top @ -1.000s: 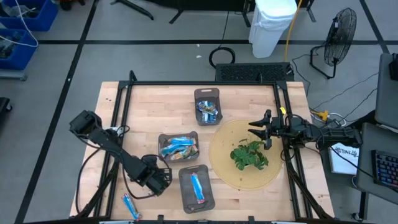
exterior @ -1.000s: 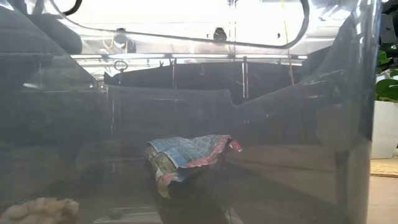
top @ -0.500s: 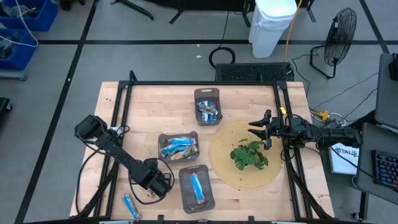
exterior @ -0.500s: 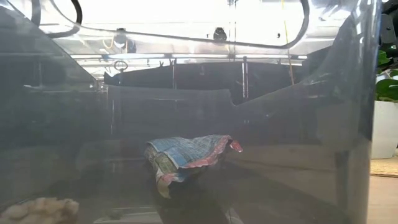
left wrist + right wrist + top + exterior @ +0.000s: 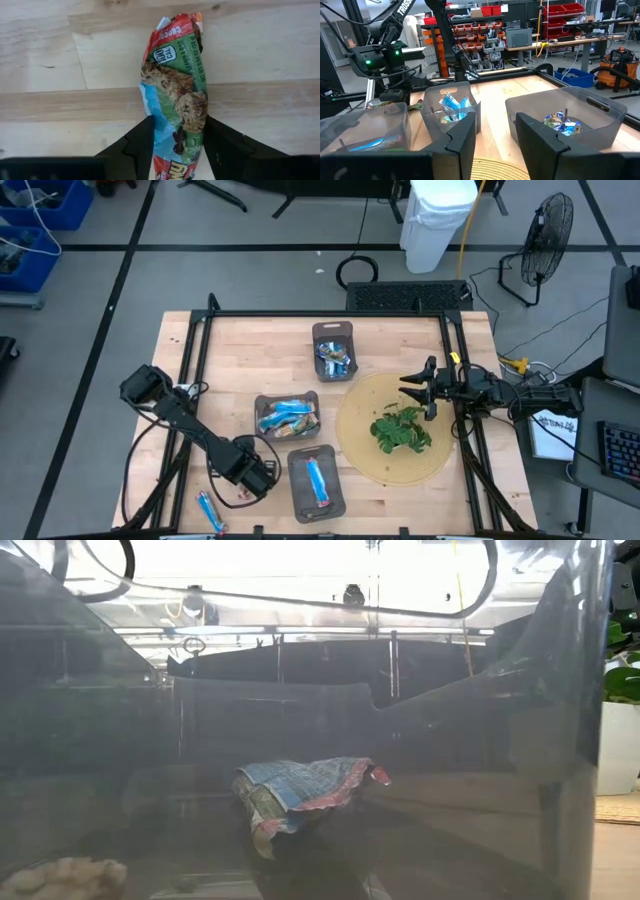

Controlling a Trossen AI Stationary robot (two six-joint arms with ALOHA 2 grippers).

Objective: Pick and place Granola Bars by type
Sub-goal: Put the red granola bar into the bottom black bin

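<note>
A granola bar (image 5: 175, 107) in a green, red and blue wrapper lies flat on the wooden table near its near edge, left of the near tray. My left gripper (image 5: 177, 142) (image 5: 246, 478) is low over it, open, pointing down, with one finger on each long side of the bar's near half. A blue bar (image 5: 209, 510) lies loose on the table by the near edge. Blue bars lie in the far tray (image 5: 333, 350) and the middle tray (image 5: 287, 417), and one lies in the near tray (image 5: 316, 482). My right gripper (image 5: 424, 390) waits open above the round mat's far edge. My left gripper's fingers (image 5: 142, 145) stand close against the two long edges of the bar's wrapper (image 5: 160, 135), coming from above and lying across the bar. I cannot tell whether they touch it. The bar lies flat on the table.
A green leafy plant (image 5: 400, 428) sits on a round mat (image 5: 360, 450) right of the trays. A black frame rail (image 5: 190, 380) runs along the table's left side. The low view looks through a tray wall at a crumpled bar (image 5: 305, 795) inside.
My left gripper has moved a little toward the table's near edge and down, ending over the green-and-red bar, then kept still. The bars and trays have stayed where they were.
</note>
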